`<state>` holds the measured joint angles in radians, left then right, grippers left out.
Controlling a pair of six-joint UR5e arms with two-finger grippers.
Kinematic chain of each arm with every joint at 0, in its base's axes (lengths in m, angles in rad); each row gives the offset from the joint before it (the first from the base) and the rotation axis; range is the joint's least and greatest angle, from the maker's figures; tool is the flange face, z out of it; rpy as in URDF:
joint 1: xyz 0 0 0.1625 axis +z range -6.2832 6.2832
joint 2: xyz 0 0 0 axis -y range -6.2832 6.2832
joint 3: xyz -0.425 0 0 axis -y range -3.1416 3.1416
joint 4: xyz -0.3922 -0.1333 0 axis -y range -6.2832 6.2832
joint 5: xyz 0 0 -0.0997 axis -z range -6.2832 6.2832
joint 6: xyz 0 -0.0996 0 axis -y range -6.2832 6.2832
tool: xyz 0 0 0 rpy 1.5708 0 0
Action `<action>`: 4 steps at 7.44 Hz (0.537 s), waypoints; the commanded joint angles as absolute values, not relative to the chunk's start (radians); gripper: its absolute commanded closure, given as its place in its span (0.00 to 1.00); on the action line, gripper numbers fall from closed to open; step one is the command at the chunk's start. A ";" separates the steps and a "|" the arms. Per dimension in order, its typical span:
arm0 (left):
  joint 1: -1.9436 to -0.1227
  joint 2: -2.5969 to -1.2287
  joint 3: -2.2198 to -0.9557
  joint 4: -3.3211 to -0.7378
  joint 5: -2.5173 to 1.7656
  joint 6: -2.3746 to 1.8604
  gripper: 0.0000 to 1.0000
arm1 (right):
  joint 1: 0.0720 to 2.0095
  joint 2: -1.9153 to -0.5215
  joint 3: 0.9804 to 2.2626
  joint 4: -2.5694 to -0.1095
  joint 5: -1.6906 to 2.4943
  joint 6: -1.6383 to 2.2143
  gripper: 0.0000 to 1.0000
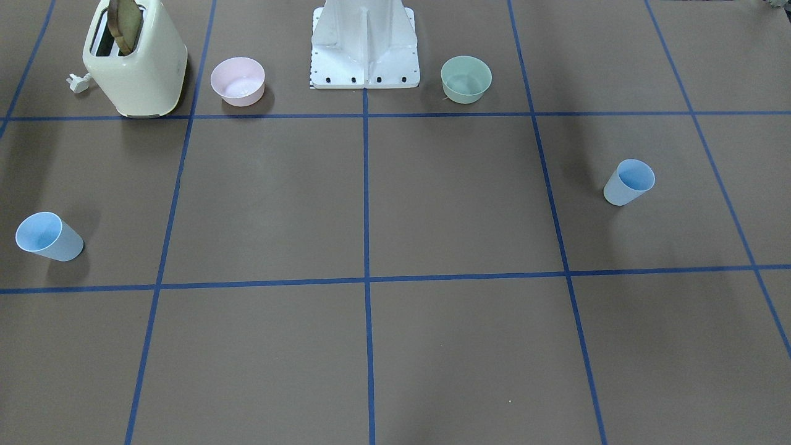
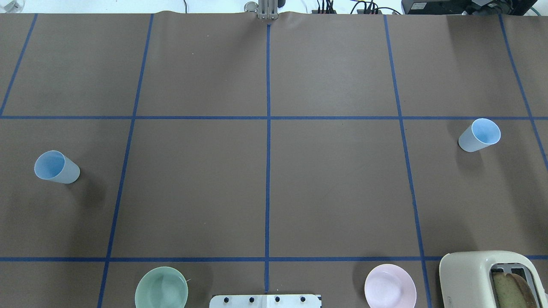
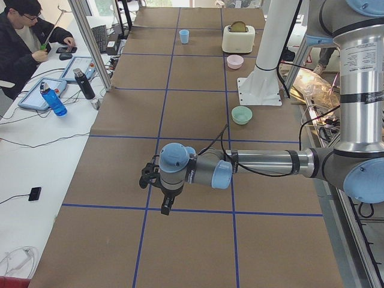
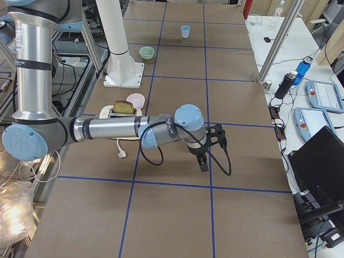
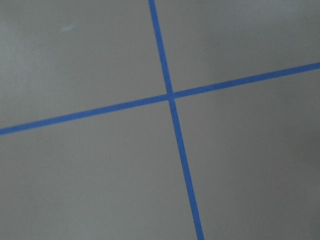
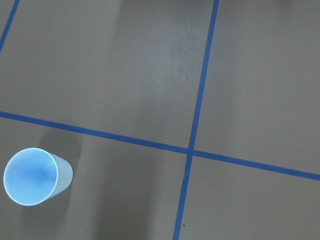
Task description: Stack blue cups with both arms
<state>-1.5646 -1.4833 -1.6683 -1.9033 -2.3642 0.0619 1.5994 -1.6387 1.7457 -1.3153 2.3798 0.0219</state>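
Note:
Two light-blue cups stand upright and far apart on the brown table. One cup (image 1: 629,182) is on my left side; it also shows in the overhead view (image 2: 57,167) and far off in the exterior right view (image 4: 185,31). The other cup (image 1: 48,237) is on my right side, also seen overhead (image 2: 479,135), in the exterior left view (image 3: 184,36) and in the right wrist view (image 6: 35,175). My left gripper (image 3: 165,208) and right gripper (image 4: 203,165) hang above the table, pointing down. They show only in the side views, so I cannot tell whether they are open or shut.
A cream toaster (image 1: 136,62) holding a slice of toast stands by the pink bowl (image 1: 238,81). The green bowl (image 1: 466,78) sits on the other side of the white base stand (image 1: 364,46). A person (image 3: 24,42) sits at a side desk.

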 commanded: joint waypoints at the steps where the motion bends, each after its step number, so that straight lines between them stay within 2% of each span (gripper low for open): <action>1: -1.566 -1.496 -1.669 -2.000 -2.400 0.026 0.02 | 1.589 -1.631 1.744 -1.301 2.382 0.026 0.00; 4: -1.476 -1.493 -1.693 -2.146 -2.433 -0.253 0.02 | 1.569 -1.634 1.743 -1.302 2.379 0.025 0.00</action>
<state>-1.5339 -1.4933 -1.6859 -2.0950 -2.4275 -0.1047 1.5748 -1.6311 1.7436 -1.3023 2.3792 0.0258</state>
